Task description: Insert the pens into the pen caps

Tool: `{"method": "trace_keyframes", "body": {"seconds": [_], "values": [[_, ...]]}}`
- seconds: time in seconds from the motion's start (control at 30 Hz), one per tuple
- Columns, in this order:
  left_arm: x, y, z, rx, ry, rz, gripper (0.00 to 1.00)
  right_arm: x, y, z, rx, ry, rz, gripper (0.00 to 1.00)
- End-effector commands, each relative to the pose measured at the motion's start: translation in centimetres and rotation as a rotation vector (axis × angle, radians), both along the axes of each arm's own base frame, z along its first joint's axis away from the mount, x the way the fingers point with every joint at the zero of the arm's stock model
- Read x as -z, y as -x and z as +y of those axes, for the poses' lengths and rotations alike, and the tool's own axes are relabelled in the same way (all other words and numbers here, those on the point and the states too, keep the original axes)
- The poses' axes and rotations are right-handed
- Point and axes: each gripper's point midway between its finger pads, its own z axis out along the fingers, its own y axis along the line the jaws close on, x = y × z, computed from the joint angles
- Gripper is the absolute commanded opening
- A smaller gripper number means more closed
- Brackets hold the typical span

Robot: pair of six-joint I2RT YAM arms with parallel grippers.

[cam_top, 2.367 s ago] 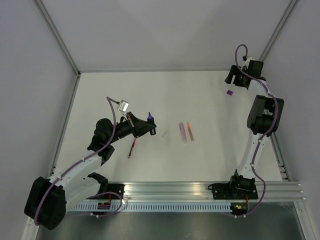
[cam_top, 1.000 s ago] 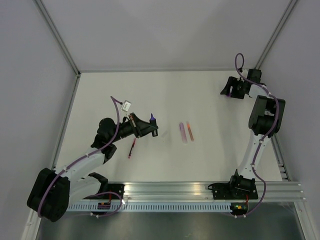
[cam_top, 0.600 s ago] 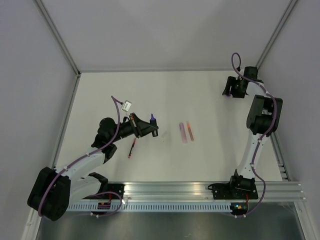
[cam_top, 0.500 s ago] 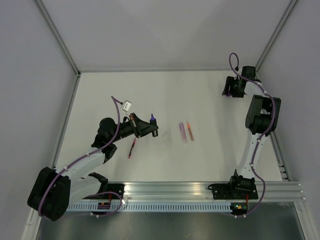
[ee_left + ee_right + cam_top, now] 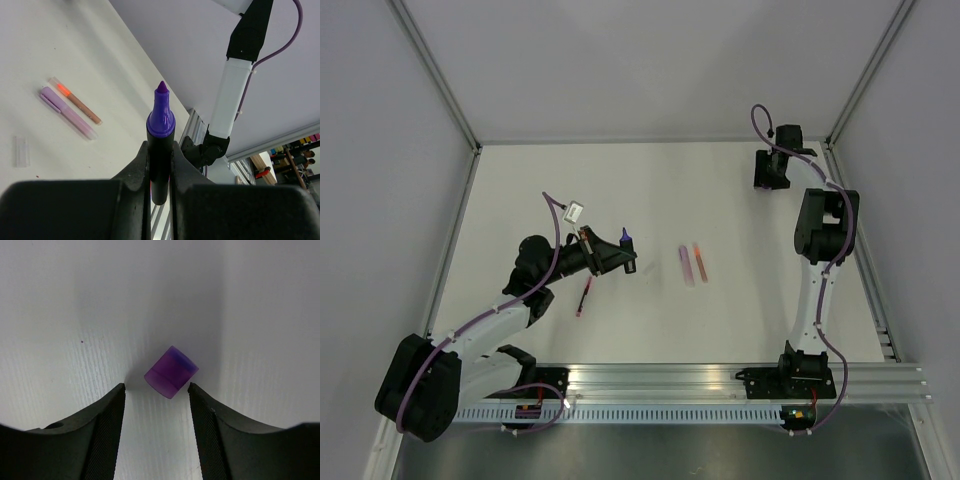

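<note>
Purple cap (image 5: 171, 371) lies on its side at the far right of the worktop (image 5: 620, 190). The right fingers (image 5: 107, 430) now stand either side of it. A couple of seconds ago they hung further back towards the corner and the cap lay in the open. Since then they have swung over it and are narrowing. They are still spread, but the right-hand one is already touching the cap. From above, the cap is hidden under them.

So I judge the cap pick is about to happen; nothing is capped yet in this pairing.

The black purple-tipped marker (image 5: 161, 120) has not moved in the last second. The left fingers (image 5: 135, 170) stay pressed onto its barrel, tip towards the back, held above the left-centre of the worktop and well apart from the cap. It looks like it is waiting for the cap to be brought over.

Counts:
- Pens, four: the marker held in the left fingers, plus three lying flat.
- Red pen (image 5: 583, 297) lies near the left arm.
- Lilac pen (image 5: 686, 266) and orange pen (image 5: 700, 262) lie side by side mid-worktop.
- Loose caps clearly seen: one, the purple.
- One small clear piece (image 5: 21, 151) lies near the lilac pen; I cannot tell whether it is a cap.
- Whether the lilac and orange pens already carry caps is too small to tell.
</note>
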Motion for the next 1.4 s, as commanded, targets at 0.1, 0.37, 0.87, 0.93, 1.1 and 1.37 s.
{"method": "trace_keyframes", "body": {"seconds": [0.1,0.37,0.87,0.93,1.1,1.37], "values": [[-1.7,0.4,-0.3,0.031,0.040,-0.046,0.02,0.8,0.0,-2.1,0.154,0.029,0.043,0.58],[-1.7,0.4,-0.3,0.030,0.039,-0.044,0.02,0.8,-1.3,0.3,0.347,-0.200,-0.022,0.61],[-1.9,0.6,-0.3,0.036,0.043,-0.046,0.02,3.1,-0.2,1.1,0.528,-0.212,0.018,0.57],[-1.9,0.6,-0.3,0.036,0.043,-0.049,0.02,3.1,0.0,0.9,0.492,-0.169,0.034,0.57],[-1.9,0.6,-0.3,0.036,0.043,-0.046,0.02,1.8,-0.2,0.0,0.434,-0.033,0.022,0.57],[-1.8,0.5,-0.3,0.033,0.042,-0.043,0.02,2.1,-0.1,-0.4,0.426,-0.002,0.034,0.52]]}}
